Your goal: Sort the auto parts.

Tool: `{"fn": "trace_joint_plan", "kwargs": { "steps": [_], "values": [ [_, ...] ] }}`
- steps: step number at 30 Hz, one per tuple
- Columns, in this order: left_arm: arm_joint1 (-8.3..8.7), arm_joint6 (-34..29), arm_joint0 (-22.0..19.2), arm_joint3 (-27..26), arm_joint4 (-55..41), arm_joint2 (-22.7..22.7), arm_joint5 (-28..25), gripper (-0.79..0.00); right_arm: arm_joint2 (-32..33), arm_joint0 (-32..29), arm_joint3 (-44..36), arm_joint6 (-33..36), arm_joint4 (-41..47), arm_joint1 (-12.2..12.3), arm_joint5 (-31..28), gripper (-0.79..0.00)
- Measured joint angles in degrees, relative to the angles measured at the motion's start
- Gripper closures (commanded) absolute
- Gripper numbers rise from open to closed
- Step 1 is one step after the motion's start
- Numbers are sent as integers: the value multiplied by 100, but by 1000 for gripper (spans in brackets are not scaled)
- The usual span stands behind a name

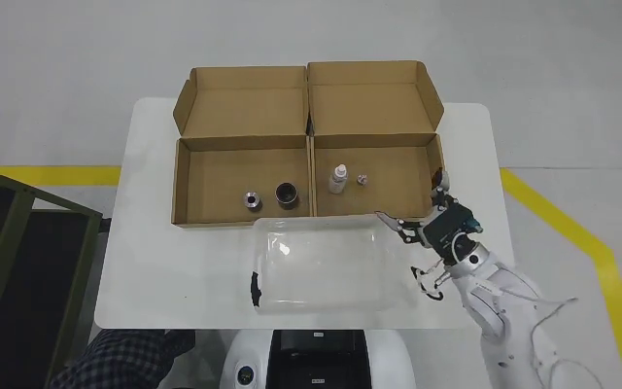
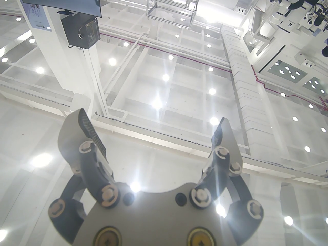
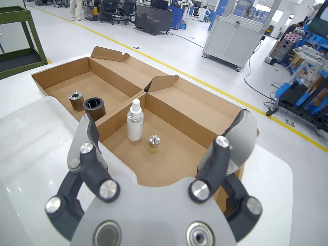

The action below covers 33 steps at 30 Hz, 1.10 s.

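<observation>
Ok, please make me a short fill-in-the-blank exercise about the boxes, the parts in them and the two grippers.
1. The cardboard box with the spray bottle holds ____ things.
2. The black ring stands beside the metal cylinder in the other box, on the robot's ____.
3. The right gripper has its fingers ____.
4. The left gripper points up at the ____.
Missing words: two, left, open, ceiling.

Matt cardboard boxes, glossy clear plastic bin, smooth metal cylinder, translucent plastic bottle.
</observation>
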Motion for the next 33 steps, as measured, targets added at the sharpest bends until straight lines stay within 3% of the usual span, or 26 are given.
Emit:
{"fn": "trace_joint_plan", "kwargs": {
  "steps": [11,33],
  "values": [
    [0,0,0,0,0,0,0,-785,1200,-1091,-325,-714,275,109,-40,-785],
    [0,0,0,0,0,0,0,-784,1261,-1164,-404,-817,344,130,-196,-785]
  ]
}}
